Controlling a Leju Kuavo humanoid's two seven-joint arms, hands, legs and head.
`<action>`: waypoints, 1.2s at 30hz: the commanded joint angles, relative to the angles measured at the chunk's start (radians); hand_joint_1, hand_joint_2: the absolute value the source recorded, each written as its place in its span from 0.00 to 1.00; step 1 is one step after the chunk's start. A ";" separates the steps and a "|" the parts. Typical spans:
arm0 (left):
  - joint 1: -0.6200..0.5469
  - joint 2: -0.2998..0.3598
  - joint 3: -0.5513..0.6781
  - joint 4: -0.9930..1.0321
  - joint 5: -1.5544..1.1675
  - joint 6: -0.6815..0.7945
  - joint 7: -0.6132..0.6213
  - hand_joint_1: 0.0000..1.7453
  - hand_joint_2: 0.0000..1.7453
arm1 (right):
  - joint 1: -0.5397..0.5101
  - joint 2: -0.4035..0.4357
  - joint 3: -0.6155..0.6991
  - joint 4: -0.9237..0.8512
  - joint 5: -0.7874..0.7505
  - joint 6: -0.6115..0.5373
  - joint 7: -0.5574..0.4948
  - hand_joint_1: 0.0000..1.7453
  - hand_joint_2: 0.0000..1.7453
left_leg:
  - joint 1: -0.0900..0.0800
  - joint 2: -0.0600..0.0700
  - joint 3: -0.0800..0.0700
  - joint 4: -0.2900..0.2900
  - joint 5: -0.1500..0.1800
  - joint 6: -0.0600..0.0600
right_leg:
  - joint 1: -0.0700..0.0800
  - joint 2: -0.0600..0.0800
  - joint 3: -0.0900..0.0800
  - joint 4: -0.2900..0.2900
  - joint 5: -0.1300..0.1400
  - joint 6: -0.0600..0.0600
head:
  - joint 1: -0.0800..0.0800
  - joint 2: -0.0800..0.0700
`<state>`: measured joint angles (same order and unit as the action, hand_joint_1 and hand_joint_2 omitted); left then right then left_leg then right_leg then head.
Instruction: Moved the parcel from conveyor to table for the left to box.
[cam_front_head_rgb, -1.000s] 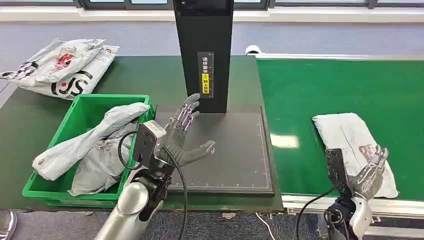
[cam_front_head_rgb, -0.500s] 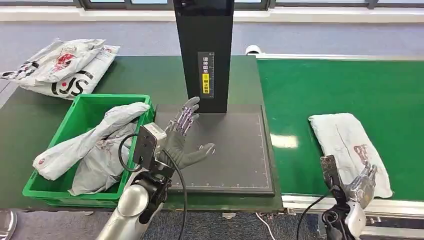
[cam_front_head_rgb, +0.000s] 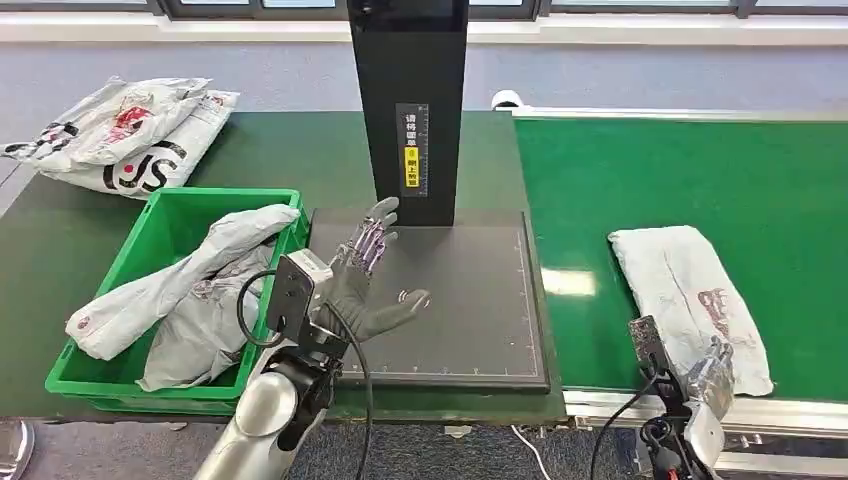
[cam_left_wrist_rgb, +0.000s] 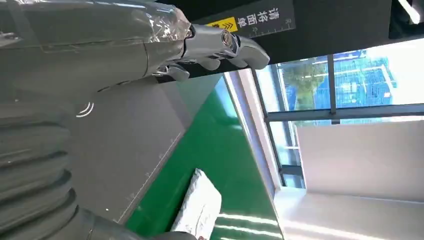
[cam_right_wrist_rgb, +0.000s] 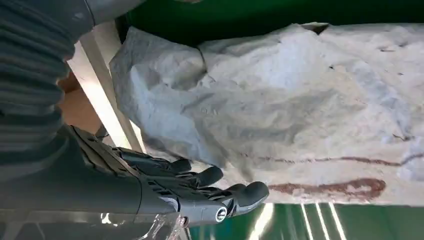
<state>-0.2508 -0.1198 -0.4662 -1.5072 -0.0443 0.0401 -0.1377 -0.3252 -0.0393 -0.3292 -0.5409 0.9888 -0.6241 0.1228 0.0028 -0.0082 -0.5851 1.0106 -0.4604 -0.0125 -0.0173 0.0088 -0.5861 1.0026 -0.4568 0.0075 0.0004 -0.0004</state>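
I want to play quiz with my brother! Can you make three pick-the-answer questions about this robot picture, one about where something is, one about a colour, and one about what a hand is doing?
1. Where is the grey parcel nearest the right hand?
A. on the green conveyor
B. in the bin
C. on the floor

2. What colour is the bin holding the grey bags?
A. blue
B. green
C. red

3. What is the left hand doing?
A. squeezing a bag
B. holding a box
C. holding nothing, fingers spread

Answers: 1 A, it lies on the belt. 2 B, its walls are green. 3 C, it is over the dark mat, empty.
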 joint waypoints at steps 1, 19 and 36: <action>-0.016 0.024 -0.002 0.034 0.002 -0.005 0.001 0.00 1.00 | -0.062 -0.010 -0.032 0.128 0.002 0.019 0.007 0.00 1.00 | 0.001 0.002 0.002 -0.002 0.000 0.000 | 0.001 0.001 0.002 -0.002 0.001 -0.001 | 0.000 0.000; -0.016 0.024 -0.001 0.028 0.002 -0.005 0.001 0.00 1.00 | -0.068 -0.004 -0.020 0.135 0.010 0.056 -0.002 1.00 1.00 | 0.001 0.001 0.002 -0.002 0.001 0.000 | 0.001 0.000 0.003 -0.003 0.001 -0.001 | 0.000 0.000; -0.035 0.013 0.008 0.034 0.000 -0.008 0.005 0.00 1.00 | -0.048 0.042 0.004 0.000 -0.003 0.068 -0.054 1.00 1.00 | 0.001 0.001 0.001 0.000 0.000 0.000 | 0.001 0.000 0.001 -0.001 0.001 -0.001 | 0.000 0.000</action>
<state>-0.2510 -0.1205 -0.4662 -1.5106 -0.0442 0.0381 -0.1377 -0.3622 -0.0328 -0.3292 -0.5005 1.0014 -0.5619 0.0790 0.0029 -0.0082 -0.5846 1.0107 -0.4601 -0.0121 -0.0171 0.0087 -0.5854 1.0026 -0.4565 0.0078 0.0004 -0.0004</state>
